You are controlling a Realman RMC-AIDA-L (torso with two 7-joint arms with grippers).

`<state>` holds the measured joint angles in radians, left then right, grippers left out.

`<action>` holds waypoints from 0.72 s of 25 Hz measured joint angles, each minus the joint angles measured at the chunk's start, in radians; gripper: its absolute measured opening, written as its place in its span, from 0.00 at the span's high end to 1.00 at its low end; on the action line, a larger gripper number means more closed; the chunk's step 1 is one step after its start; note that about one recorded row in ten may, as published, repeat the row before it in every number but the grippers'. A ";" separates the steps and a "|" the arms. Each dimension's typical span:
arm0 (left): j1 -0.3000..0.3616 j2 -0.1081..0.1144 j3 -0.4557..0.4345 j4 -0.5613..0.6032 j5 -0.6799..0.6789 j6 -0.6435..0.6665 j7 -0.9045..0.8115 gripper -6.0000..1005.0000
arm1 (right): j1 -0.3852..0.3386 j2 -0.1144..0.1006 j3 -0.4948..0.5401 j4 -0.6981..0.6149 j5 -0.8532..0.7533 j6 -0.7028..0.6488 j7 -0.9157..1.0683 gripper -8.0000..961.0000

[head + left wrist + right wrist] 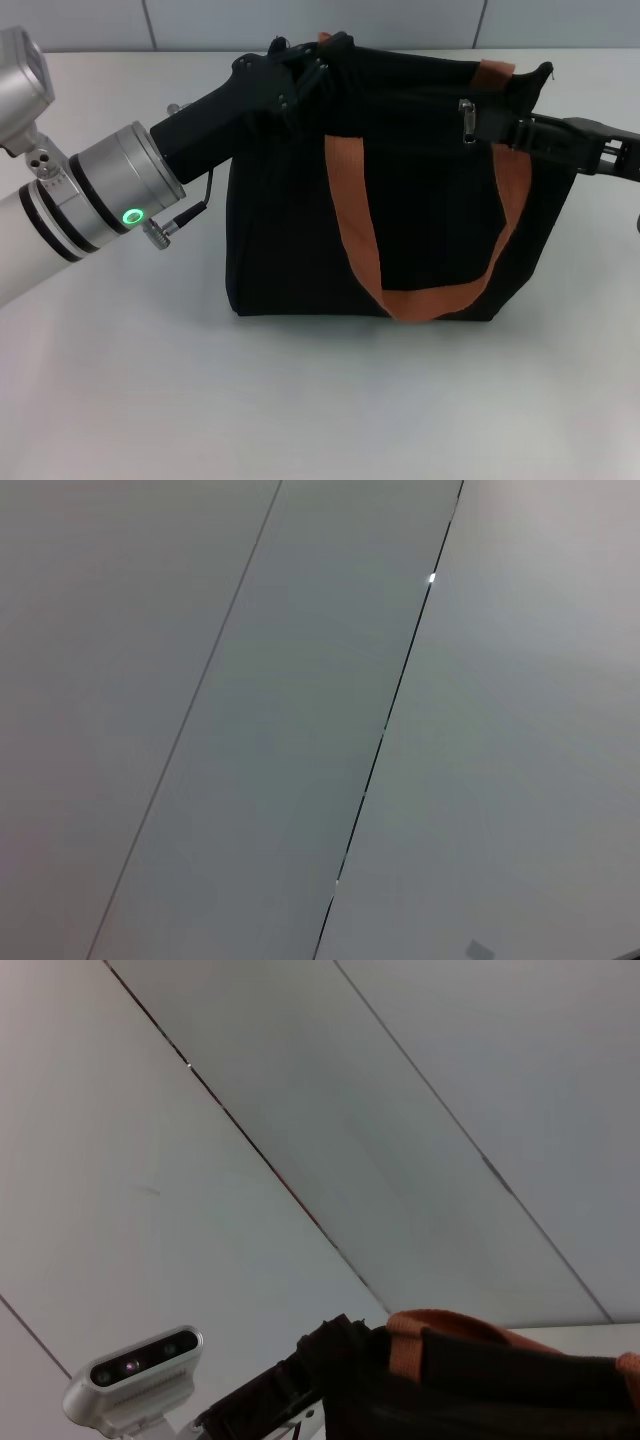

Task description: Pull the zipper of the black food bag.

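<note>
The bag [400, 190] stands upright on the white table [320, 400], its front with an orange strap [420, 300] facing the head camera. The silver zipper [466, 120] hangs at the bag's top edge, toward the robot's right end.

The right end effector [510, 132] reaches in from the right and sits at the top edge just beside the zipper. Its partly open black fingers merge with the black fabric, so I cannot tell whether they are touching the tab.

The left end effector [318, 62] is at the bag's top left corner, pressed against or gripping the fabric there. Its fingertips are lost against the bag, and I cannot tell their spread either.

The left wrist view shows only pale wall panels. The right wrist view shows the wall, the bag's top edge [500, 1380] with an orange strap [440, 1325], and the left arm's camera [135, 1380] beyond. Neither wrist view shows the zipper.
</note>
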<state>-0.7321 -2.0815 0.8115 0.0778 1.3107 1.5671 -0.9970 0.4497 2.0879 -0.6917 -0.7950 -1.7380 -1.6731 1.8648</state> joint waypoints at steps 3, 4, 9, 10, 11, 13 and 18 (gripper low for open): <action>-0.006 0.000 0.000 0.000 0.000 0.002 0.000 0.85 | 0.000 0.000 -0.001 0.002 -0.001 0.008 0.006 0.63; -0.009 0.000 0.000 0.000 0.000 0.002 0.000 0.85 | 0.000 0.000 -0.001 0.002 -0.005 0.011 0.011 0.63; -0.013 0.000 0.000 0.001 0.000 0.002 0.000 0.85 | -0.006 0.000 -0.008 -0.002 -0.027 0.034 0.032 0.63; -0.015 0.000 0.000 0.001 0.000 0.002 0.004 0.85 | -0.008 0.000 -0.008 -0.002 -0.027 0.035 0.032 0.63; -0.015 0.000 0.000 0.001 0.000 0.002 0.004 0.85 | -0.010 -0.001 -0.007 -0.002 -0.027 0.036 0.032 0.63; -0.017 0.000 0.000 0.000 0.000 0.002 0.008 0.85 | -0.011 -0.002 -0.005 -0.002 -0.027 0.038 0.033 0.63; -0.019 0.000 0.000 0.000 -0.002 0.002 0.011 0.84 | -0.014 -0.003 -0.006 -0.003 -0.028 0.058 0.031 0.63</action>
<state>-0.7508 -2.0816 0.8115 0.0776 1.3090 1.5692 -0.9864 0.4360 2.0848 -0.6981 -0.7975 -1.7656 -1.6149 1.8959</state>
